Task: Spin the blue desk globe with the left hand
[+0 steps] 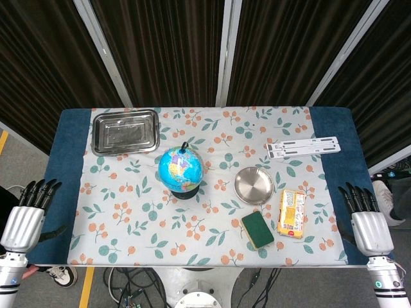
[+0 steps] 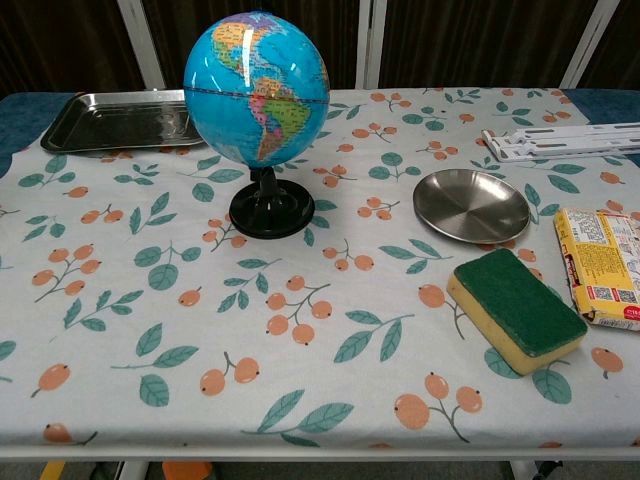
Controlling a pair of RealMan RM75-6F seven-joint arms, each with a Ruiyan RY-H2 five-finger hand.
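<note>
Left hand [image 1: 24, 221] and right hand [image 1: 369, 221] hover off the near corners of the floral-cloth surface [image 1: 128, 237], fingers extended, holding nothing. Blue desk globe [image 1: 180, 168] on black base stands mid-surface, well apart from both. Rectangular steel tray [image 1: 125, 132] far left.

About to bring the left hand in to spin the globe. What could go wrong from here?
1. The globe stands tall on a small black base; a hard sideways push could tip or slide it rather than spin it.
2. The left hand sits off the table's left edge; a low approach might catch that edge.
3. The metal tray lies just beyond; overreaching may knock it.
</note>
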